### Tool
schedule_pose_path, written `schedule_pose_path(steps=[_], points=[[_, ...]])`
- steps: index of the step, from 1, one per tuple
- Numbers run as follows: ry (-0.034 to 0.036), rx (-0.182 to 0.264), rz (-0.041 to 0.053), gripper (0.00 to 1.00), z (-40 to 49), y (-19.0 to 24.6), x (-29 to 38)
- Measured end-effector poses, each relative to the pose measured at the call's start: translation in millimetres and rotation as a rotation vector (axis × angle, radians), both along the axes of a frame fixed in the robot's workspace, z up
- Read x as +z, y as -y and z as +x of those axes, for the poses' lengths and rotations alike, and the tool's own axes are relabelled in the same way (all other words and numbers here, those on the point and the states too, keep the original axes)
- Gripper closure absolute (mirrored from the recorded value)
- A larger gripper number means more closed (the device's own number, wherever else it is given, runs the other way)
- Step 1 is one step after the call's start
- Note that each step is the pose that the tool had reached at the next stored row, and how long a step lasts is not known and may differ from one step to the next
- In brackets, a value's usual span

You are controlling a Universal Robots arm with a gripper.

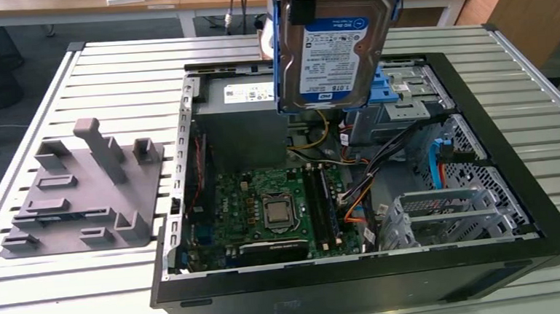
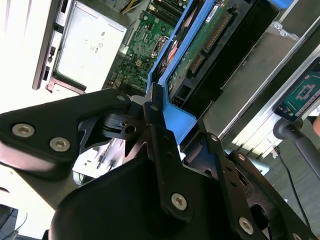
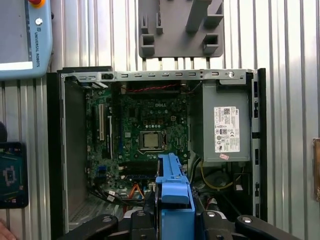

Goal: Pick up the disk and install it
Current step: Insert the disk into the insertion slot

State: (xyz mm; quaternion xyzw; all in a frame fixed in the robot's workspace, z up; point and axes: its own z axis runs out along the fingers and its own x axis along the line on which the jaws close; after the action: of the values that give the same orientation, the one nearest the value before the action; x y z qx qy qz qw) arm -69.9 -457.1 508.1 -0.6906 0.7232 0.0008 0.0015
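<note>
1. Tool (image 2: 152, 107), one. Black fingers pressed onto the blue frame of the disk, pinching it; seen in both wrist views.
2. Disk (image 1: 337, 48), one. Silver body with a white-and-blue label, held upright in the air over the open computer case. It touches nothing but the tool. The second wrist view shows its green circuit side and connector edge.
3. Blue rails (image 3: 172, 192), two, one along each long side of the disk.
4. Computer case (image 1: 366, 283), one. Black, lying flat on the bench with its side open upward.
5. Contents of the case:
   - motherboard (image 1: 263, 205), one, green;
   - power supply (image 3: 225, 125), one, a grey box with a white sticker;
   - drive cage (image 1: 449, 216), one, bare metal, at the exterior view's right;
   - orange, yellow and black cables, loose, number not clear.
6. Grey holder (image 1: 78, 191), one. Moulded block with upright posts, just beside the case at the exterior view's left.
7. Bench (image 1: 94, 300), one, with a ribbed metal top.
8. Control tablet (image 3: 22, 40), one, on the bench at the first wrist view's top left.
</note>
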Motion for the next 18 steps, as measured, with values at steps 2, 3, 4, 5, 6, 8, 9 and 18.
schedule_pose_path(steps=[2,3,4,5,6,8,9,18], points=[[0.0032,0.001,0.0001,0.63,0.0,0.1,-0.1],[0.0033,0.001,0.0,0.63,0.0,0.2,-0.1],[0.0038,0.001,0.0001,0.63,-0.1,0.6,-0.1],[0.004,0.0,0.0001,0.63,-0.1,1.1,-0.2],[0.0041,0.001,0.0002,0.63,0.0,2.2,-0.5],[0.004,0.0,0.0,0.63,0.0,6.7,-1.3],[0.0041,0.001,0.0002,0.63,0.0,10.2,-2.0],[0.004,0.001,-0.0001,0.63,-0.1,32.7,-5.6]])
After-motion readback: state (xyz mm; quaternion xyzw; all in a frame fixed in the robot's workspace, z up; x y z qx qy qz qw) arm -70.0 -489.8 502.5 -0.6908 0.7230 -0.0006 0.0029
